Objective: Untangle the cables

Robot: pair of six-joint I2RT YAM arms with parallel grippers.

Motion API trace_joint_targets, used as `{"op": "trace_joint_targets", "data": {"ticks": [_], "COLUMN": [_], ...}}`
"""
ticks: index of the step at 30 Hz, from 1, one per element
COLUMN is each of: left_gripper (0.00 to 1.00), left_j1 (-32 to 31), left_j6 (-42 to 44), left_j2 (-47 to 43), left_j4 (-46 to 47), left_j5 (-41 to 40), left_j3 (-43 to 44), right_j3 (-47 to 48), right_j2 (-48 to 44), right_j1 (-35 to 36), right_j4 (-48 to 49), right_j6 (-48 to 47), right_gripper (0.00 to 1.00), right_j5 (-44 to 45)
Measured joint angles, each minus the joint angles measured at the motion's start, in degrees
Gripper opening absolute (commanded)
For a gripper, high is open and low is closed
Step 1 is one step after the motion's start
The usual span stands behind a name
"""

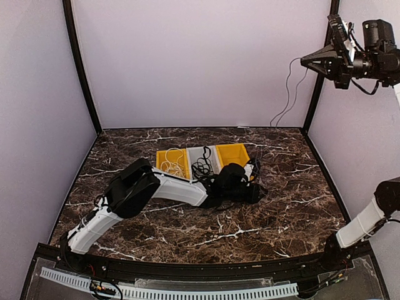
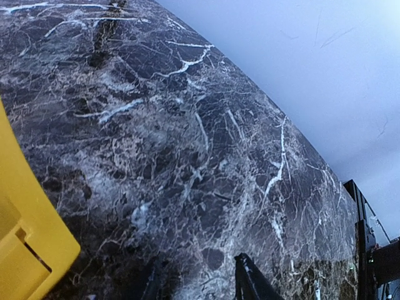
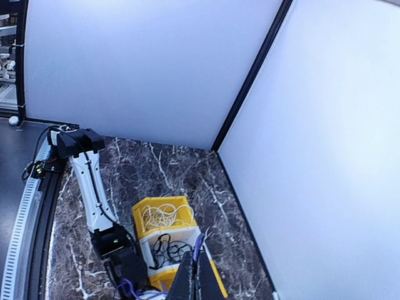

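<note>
Cables sit mid-frame in the top view: a white cable (image 1: 172,165) coiled in the left yellow bin (image 1: 169,152), a black cable (image 1: 201,164) in the grey bin (image 1: 212,156) beside it. A thin cord (image 1: 287,84) hangs at upper right below the right gripper (image 1: 304,61), whose fingers look pressed together, probably on it; its top end is hard to make out. The left gripper (image 1: 251,189) is a dark mass by the right yellow bin (image 1: 232,153). Its wrist view shows both fingertips with a gap between them, so it is partly open. The table (image 1: 281,200) is dark, white-veined marble, between pale lilac walls and black corner posts.
</note>
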Motion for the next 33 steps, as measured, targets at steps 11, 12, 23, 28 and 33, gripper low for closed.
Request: {"op": "trace_joint_targets", "data": {"ticks": [11, 12, 23, 28, 33], "left_gripper": [0.14, 0.11, 0.00, 0.00, 0.00], "left_j1": [0.02, 0.00, 0.00, 0.00, 0.09], "left_j6": [0.35, 0.74, 2.64, 3.72, 4.74], "left_j2": [-0.04, -0.07, -5.73, -10.80, -16.48], "left_j4": [0.57, 1.11, 6.05, 0.09, -6.54], "left_j5": [1.31, 1.44, 2.69, 1.79, 0.37], "left_j3": [-2.40, -2.95, -13.49, -18.80, -23.47], "right_j3": [3.69, 2.95, 3.67, 8.96, 13.64], "right_j2": [0.52, 0.87, 4.35, 6.16, 8.48], "right_j1": [-2.29, -2.29, -2.97, -4.83, -10.86], "right_j4": [17.35, 18.23, 26.62, 32.61, 44.19], "right_j6": [13.38, 14.25, 21.09, 25.64, 33.68], "right_gripper": [0.00, 0.00, 0.00, 0.00, 0.00], "right_j5": [-4.09, -3.93, -0.13, 3.58, 6.54]}}
